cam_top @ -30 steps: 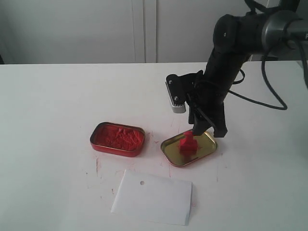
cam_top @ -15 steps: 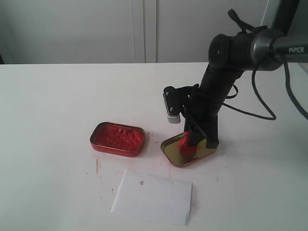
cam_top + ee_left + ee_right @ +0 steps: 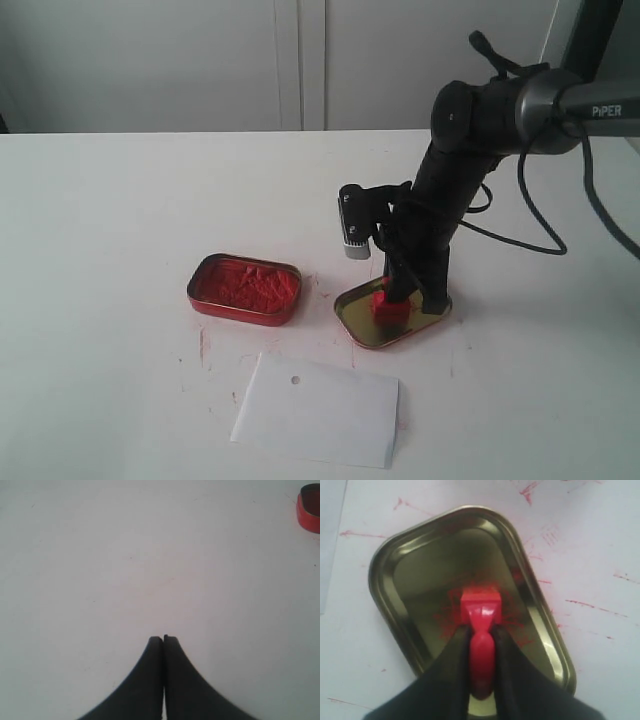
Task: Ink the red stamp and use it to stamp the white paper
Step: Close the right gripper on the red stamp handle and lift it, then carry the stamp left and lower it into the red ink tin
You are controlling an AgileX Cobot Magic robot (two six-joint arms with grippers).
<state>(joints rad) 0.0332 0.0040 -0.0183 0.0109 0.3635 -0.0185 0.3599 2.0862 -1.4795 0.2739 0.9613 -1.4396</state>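
Observation:
The red stamp (image 3: pixel 389 306) (image 3: pixel 480 606) stands upright in the gold-coloured tin lid (image 3: pixel 352 308) (image 3: pixel 410 570), its square base down. My right gripper (image 3: pixel 398 290) (image 3: pixel 481 630) reaches down over the lid, shut on the stamp's knobbed handle. The white paper (image 3: pixel 318 409) lies flat in front of the tins, its small hole toward the back edge. The red tin of crumbly red paste (image 3: pixel 243 288) sits left of the lid. My left gripper (image 3: pixel 163 639) is shut on nothing over bare table; it is out of the exterior view.
Red ink smears mark the white table (image 3: pixel 120 220) around both tins. A corner of the red tin (image 3: pixel 310 507) shows at the edge of the left wrist view. White cabinet doors stand behind the table's far edge.
My right arm has lowered onto the stamp in the lid, and the jaws now close on its handle. The stamp, the tins and the paper have stayed put.

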